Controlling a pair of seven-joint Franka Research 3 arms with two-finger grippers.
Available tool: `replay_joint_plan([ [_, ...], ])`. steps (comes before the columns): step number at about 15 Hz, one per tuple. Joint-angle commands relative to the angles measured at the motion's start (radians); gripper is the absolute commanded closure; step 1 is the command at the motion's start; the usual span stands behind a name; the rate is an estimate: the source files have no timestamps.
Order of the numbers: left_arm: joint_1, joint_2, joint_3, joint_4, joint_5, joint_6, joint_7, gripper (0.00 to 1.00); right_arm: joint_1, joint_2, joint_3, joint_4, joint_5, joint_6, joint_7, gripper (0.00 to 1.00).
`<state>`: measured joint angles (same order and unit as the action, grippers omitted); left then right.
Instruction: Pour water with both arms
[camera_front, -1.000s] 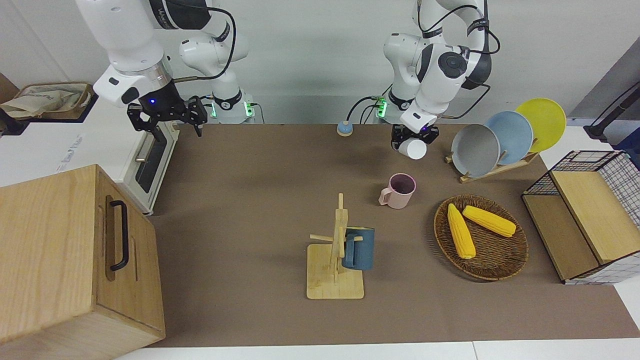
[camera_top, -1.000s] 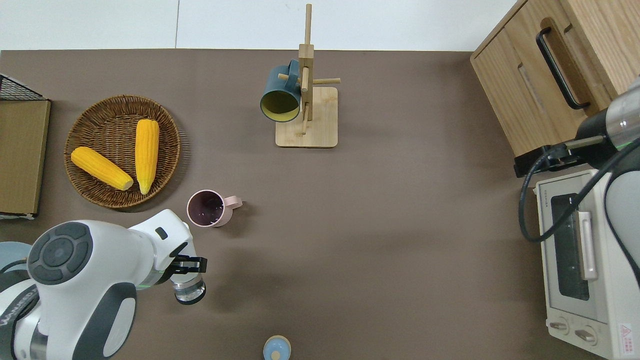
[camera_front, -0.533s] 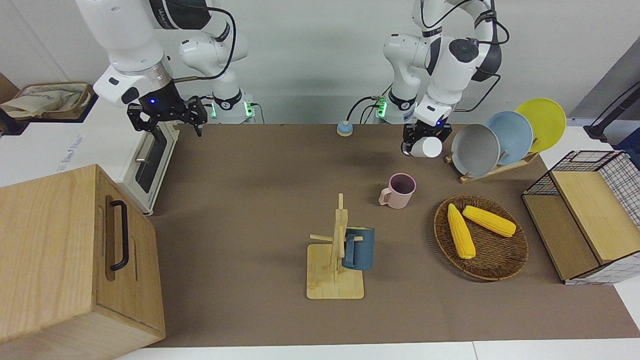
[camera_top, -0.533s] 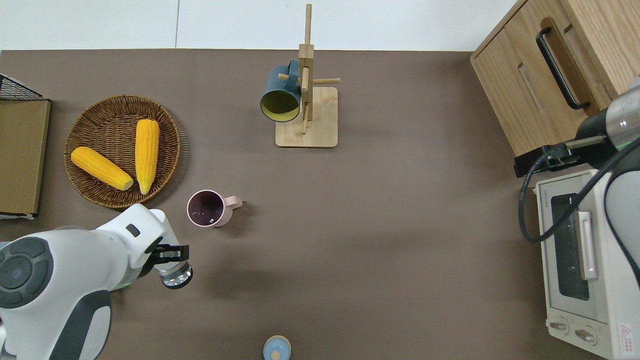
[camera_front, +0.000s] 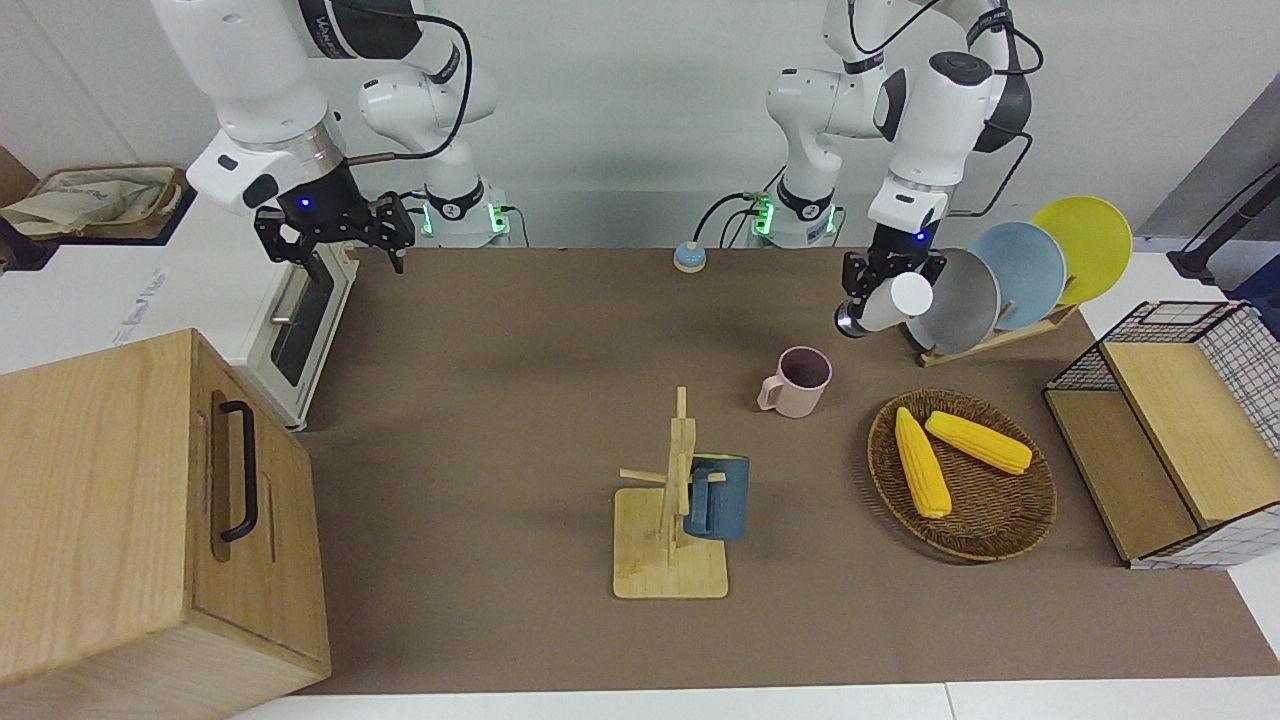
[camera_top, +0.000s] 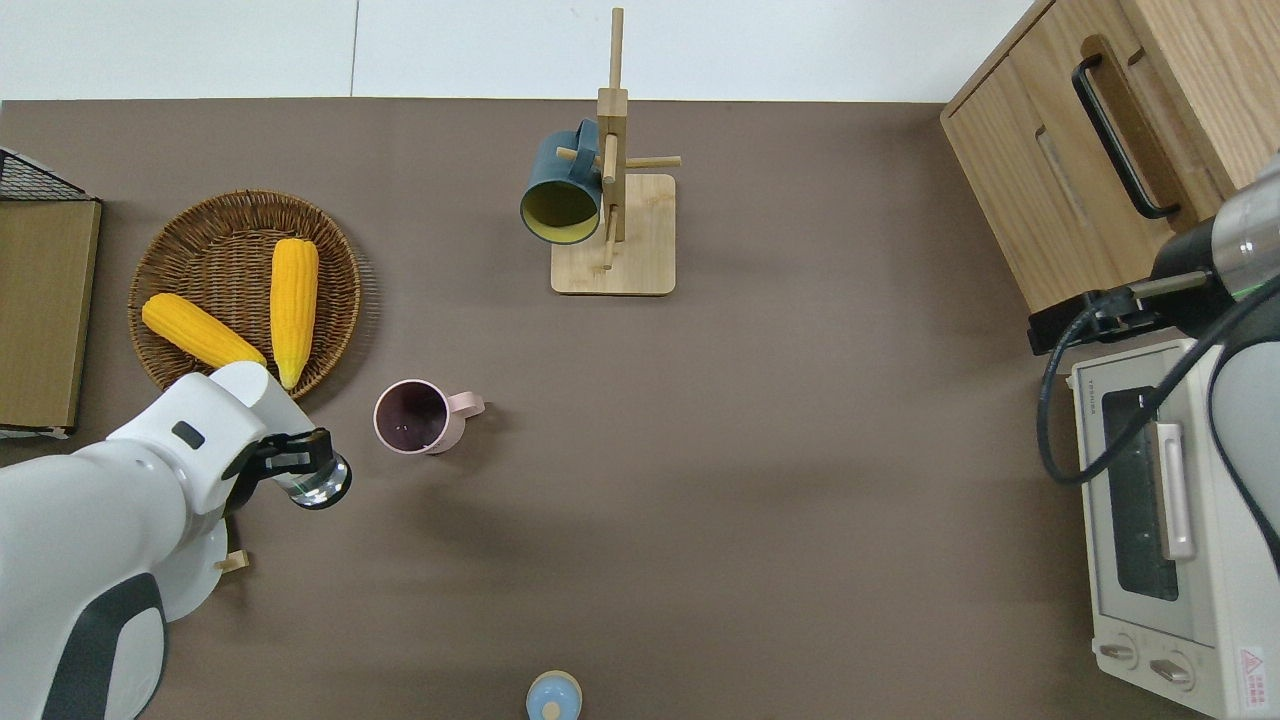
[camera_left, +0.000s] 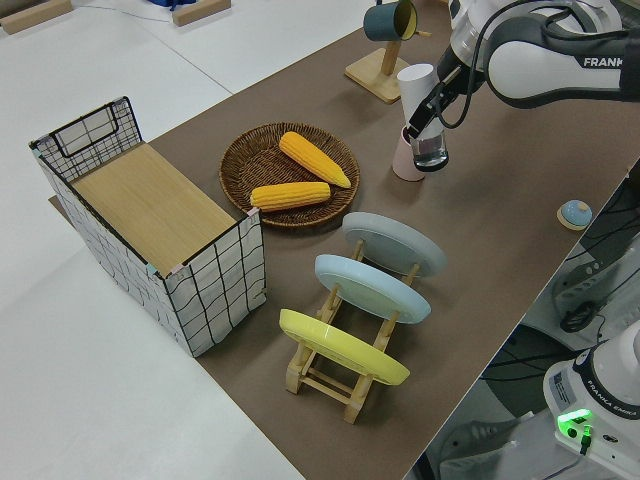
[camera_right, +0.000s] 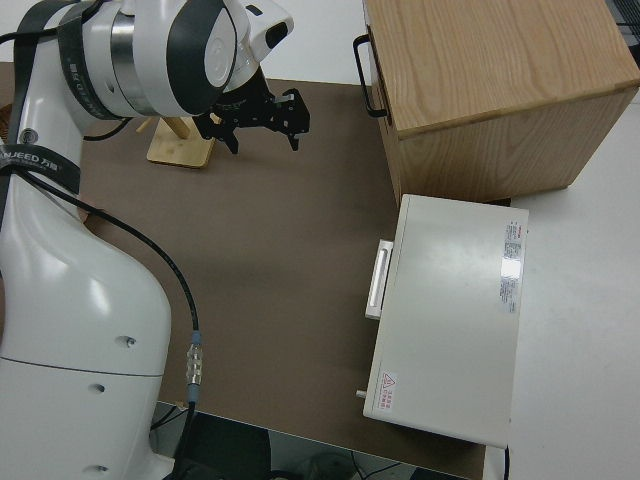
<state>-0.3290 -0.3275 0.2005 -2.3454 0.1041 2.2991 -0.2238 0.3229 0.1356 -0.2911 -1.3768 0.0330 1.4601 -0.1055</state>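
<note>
My left gripper (camera_front: 888, 272) is shut on a bottle (camera_front: 885, 305) with a white end and a clear end, held tilted in the air. In the overhead view the gripper (camera_top: 288, 460) and bottle (camera_top: 321, 481) are over bare table beside the pink mug (camera_top: 410, 417), toward the left arm's end, not over its mouth. The mug (camera_front: 800, 381) stands upright on the brown table. The left side view shows the bottle (camera_left: 422, 110) next to the mug (camera_left: 403, 165). My right arm is parked with its gripper (camera_front: 335, 236) open and empty, also in the right side view (camera_right: 262, 115).
A wicker basket (camera_front: 1000, 530) holds two corn cobs. A rack of three plates (camera_front: 1000, 275) stands close to the left gripper. A mug tree (camera_front: 672, 520) carries a blue mug. A wire crate (camera_front: 1180, 430), a wooden cabinet (camera_front: 130, 500), a toaster oven (camera_front: 300, 320) and a small blue knob (camera_front: 688, 258) are also here.
My left gripper carried the bottle toward the left arm's end of the table and farther from the robots, ending beside the pink mug. The right arm has not moved.
</note>
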Motion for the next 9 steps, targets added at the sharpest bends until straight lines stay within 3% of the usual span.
replay_joint_plan([
  [1, 0.033, -0.016, -0.003, 0.078, 0.086, 0.028, -0.061, 1.00, -0.001, -0.016, 0.003, -0.013, -0.002, -0.003, -0.005, 0.017],
  [9, 0.097, 0.045, -0.001, 0.262, 0.163, 0.033, -0.104, 1.00, 0.001, -0.018, 0.003, -0.013, -0.002, -0.003, -0.005, 0.017],
])
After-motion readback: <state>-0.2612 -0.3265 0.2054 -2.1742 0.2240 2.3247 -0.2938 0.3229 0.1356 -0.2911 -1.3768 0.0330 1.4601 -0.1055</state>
